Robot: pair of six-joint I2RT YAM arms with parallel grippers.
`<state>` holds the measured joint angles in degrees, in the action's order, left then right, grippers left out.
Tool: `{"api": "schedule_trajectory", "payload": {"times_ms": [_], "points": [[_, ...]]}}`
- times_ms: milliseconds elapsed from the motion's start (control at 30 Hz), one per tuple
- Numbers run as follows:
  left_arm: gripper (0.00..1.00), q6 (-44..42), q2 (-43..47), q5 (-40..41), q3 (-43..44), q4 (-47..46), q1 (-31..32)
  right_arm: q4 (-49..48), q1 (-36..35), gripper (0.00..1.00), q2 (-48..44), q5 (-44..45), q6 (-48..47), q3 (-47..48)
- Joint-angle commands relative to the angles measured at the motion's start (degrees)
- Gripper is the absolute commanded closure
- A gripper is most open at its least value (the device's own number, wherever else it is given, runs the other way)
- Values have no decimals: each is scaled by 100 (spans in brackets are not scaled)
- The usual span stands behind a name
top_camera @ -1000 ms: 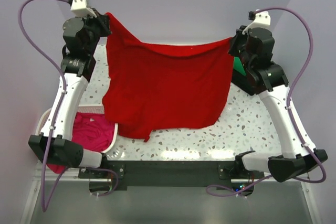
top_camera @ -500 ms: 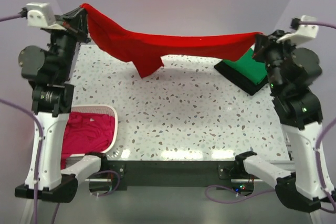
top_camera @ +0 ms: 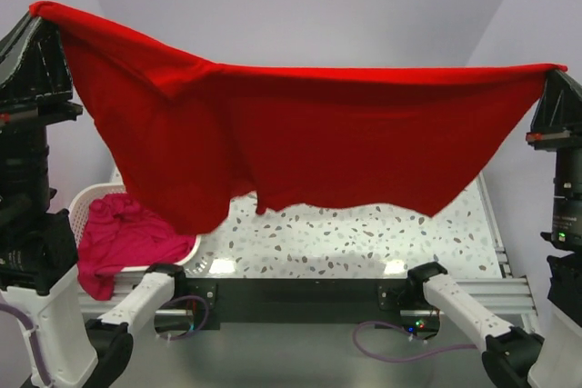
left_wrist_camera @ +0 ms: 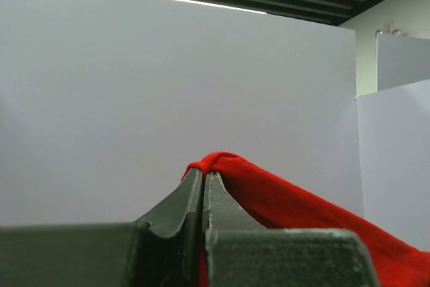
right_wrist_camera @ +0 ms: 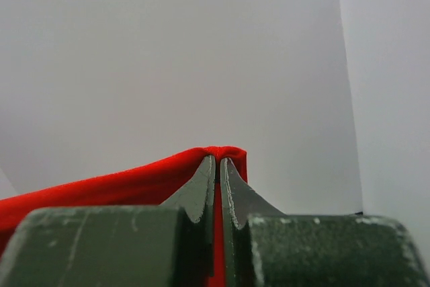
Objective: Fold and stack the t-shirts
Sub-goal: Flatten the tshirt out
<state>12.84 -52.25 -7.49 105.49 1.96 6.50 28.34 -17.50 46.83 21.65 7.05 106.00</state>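
Observation:
The bright red t-shirt (top_camera: 300,138) hangs spread wide in the air, high above the table, filling the middle of the top view. My left gripper (top_camera: 38,12) is shut on its upper left corner, and my right gripper (top_camera: 555,72) is shut on its upper right corner. In the left wrist view the gripper (left_wrist_camera: 203,174) pinches a red fold (left_wrist_camera: 282,196). In the right wrist view the gripper (right_wrist_camera: 218,160) pinches red cloth (right_wrist_camera: 121,186). The magenta-pink t-shirt (top_camera: 127,238) lies crumpled in the basket. The green and black t-shirts are hidden behind the red one.
The white lattice basket (top_camera: 86,199) stands at the table's front left. The speckled table (top_camera: 364,229) shows below the shirt's hem. Light walls close the back and sides.
Both arms have swung the red t-shirt up and toward the camera, and it has opened out from a sagging band into a wide hanging sheet. It now hides the green t-shirt at the back right.

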Motion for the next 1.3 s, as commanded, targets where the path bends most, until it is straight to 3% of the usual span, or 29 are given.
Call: {"api": "schedule_trajectory", "payload": {"times_ms": [0,233,367,400,467,500,533,567,600,667,733,767,900,1133,1267], "points": [[100,-1,-548,-173,-19,-108,-9,-135,27,100,370,444,-309,-358],[100,253,-1585,-332,-1407,-1186,-9,-1380,36,100,827,1673,-327,-2353],[100,377,-2856,-525,-2145,-1636,-17,-2165,254,100,1284,2010,-205,-3417],[96,360,-3139,-535,-2147,-1663,-17,-2261,325,100,1633,2019,-134,-3662],[77,316,-4085,-508,-1885,-1550,-17,-2491,640,100,2091,1966,138,-3805],[52,255,-4439,-500,-1709,-1314,-17,-2500,755,94,2624,1922,226,-3779],[42,228,-4800,-526,-1473,-1138,-17,-2404,870,84,2960,1861,401,-3692],[34,219,-5456,-587,-966,-936,-9,-2299,1071,58,3251,1617,463,-3587],[24,210,-5724,-692,-752,-603,17,-2167,1134,44,3515,1536,516,-3290],[19,123,-6006,-649,-687,-503,105,-1938,1161,31,4079,1457,517,-3103],[13,52,-5903,-395,-1002,-757,254,-1929,1161,26,4237,1089,508,-3041],[11,52,-5693,-316,-1387,-863,299,-1911,1161,16,4255,939,517,-3041],[7,288,-5130,-60,-2347,-1118,422,-1911,1161,7,4028,123,596,-3329],[6,640,-4654,107,-3666,-846,563,-1911,1082,4,3412,-1617,1263,-4358],[6,746,-4532,89,-4326,-960,607,-2016,898,4,3333,-2049,1536,-4956]]}}
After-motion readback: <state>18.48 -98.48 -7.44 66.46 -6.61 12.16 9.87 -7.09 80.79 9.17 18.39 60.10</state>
